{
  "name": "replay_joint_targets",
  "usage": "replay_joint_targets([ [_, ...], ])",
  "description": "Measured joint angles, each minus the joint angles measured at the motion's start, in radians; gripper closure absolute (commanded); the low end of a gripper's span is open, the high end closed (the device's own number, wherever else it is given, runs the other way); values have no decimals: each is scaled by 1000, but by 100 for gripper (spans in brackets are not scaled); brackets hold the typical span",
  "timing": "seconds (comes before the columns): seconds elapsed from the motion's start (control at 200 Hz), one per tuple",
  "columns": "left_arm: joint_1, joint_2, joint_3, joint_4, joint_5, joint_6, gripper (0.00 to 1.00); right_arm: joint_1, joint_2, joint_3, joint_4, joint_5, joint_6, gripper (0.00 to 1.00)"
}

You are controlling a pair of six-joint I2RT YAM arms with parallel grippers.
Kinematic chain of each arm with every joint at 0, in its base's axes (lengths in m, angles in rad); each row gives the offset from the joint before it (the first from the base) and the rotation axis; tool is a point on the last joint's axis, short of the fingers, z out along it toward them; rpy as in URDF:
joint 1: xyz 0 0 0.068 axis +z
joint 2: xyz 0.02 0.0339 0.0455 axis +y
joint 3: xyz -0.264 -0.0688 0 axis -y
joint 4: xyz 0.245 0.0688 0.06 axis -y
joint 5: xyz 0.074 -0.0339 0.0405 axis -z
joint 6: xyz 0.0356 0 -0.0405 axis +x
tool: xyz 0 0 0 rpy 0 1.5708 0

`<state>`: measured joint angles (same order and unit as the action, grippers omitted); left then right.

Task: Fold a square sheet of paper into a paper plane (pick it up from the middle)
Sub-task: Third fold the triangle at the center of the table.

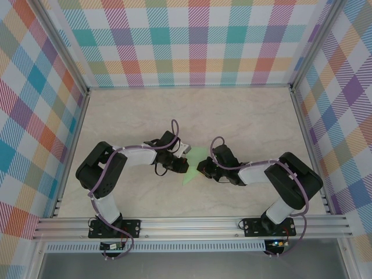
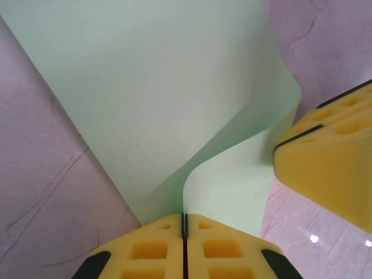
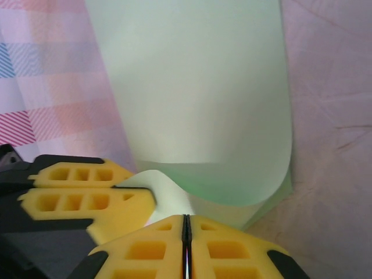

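No legible text, apparently

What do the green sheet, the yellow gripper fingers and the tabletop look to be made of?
The square sheet of paper: thin, matte, pale-green paper; it bends in a soft curl without creasing. The yellow fingers: matte plastic or dense foam with recessed pockets; which one is unclear. The tabletop: smooth, veined marble pattern with a light glint, possibly laminate.
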<state>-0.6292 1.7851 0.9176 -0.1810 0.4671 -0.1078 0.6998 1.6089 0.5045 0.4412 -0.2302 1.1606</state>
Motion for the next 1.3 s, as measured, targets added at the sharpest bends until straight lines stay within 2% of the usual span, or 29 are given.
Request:
replay_joint_targets([
  [0.335,0,0,0,0,0,0,93,-11,22,0,5,1,7,87],
  [0.62,0,2,2,0,3,0,93,-41,-67,53,-87,-3,-26,87],
  [1.3,0,3,2,0,4,0,93,-113,10,45,-117,-50,-77,87],
])
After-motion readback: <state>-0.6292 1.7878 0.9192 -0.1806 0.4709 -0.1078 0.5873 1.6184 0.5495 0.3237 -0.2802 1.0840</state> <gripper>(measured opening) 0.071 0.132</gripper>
